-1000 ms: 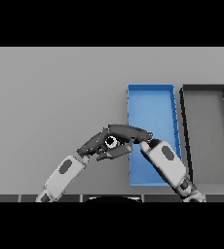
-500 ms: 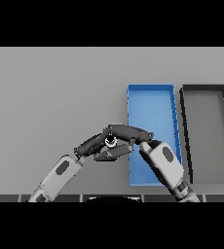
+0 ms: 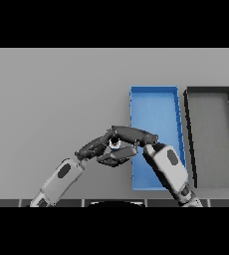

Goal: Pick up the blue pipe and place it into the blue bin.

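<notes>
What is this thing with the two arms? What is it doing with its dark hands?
This is a robot shaped a bit like a person, and the picture is taken from its head, looking down at a grey table. The two white and grey arms reaching up from the bottom are its own. Its left hand and right hand meet in the middle, and between their dark fingers sits a small object, mostly hidden, probably the pipe it should pick up. I cannot tell which hand really holds it. Just to the right lies a long blue bin, where the pipe should go. Beside that, farther right, is a black bin.
</notes>
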Available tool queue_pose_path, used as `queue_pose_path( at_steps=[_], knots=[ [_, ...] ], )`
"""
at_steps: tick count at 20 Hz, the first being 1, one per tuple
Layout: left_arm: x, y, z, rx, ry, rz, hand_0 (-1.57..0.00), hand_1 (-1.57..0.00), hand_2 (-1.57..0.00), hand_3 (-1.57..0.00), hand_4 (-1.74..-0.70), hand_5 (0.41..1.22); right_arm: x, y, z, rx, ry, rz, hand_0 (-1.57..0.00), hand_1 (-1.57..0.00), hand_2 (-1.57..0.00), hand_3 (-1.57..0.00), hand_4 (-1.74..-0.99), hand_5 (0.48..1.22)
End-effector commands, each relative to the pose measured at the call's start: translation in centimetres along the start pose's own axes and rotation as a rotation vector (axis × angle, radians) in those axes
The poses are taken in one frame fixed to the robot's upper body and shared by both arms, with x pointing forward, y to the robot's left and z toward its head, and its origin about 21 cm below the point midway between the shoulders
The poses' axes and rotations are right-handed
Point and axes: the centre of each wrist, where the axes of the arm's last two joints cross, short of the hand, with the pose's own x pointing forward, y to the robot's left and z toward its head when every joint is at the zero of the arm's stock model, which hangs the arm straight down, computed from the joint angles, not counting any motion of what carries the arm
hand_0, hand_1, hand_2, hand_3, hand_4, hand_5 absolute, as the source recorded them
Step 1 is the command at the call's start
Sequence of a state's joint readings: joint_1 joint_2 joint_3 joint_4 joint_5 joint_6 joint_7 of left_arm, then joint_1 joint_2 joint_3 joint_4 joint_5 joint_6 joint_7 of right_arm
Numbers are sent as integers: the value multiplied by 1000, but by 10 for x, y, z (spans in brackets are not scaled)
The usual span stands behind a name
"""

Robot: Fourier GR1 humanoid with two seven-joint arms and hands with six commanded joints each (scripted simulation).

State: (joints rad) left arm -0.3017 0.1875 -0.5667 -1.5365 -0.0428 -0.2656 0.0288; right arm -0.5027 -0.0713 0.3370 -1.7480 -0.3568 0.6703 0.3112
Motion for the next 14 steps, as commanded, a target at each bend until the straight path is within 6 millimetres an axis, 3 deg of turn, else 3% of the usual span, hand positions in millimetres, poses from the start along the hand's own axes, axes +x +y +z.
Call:
queue_pose_path(
  at_steps=[1, 4, 7, 9, 14],
  knots=[
    [0, 0, 0, 8, 1, -1, -20, -19, -17, -18, -897, 569, -2, 1, 1, -9, 3, -14, -1570, -1570, -1570, -1570, -1488, 1220],
    [1, 0, 2, 7, 20, 3, -10, -9, -8, -9, -901, 548, 9, -4, 0, -22, -4, -88, -1571, -1571, -1571, -1571, -1491, 1221],
    [-1, -5, 2, 2, 37, 17, -4, -4, -4, -4, -914, 524, 28, -14, 2, -24, 1, -143, -1571, -1571, -1571, -1571, -1613, 1221],
    [-1, -4, 2, -3, 56, 16, -3, -2, -2, -2, -915, 507, 47, -26, 3, -42, -19, -196, -1571, -1571, -1571, -1571, -1659, 1221],
    [-1, -7, 7, -8, 51, 24, 0, 0, 0, 0, -915, 503, 115, -67, 6, -118, -160, -220, -1571, -1571, -1571, -1571, -1714, 1134]
  ],
)
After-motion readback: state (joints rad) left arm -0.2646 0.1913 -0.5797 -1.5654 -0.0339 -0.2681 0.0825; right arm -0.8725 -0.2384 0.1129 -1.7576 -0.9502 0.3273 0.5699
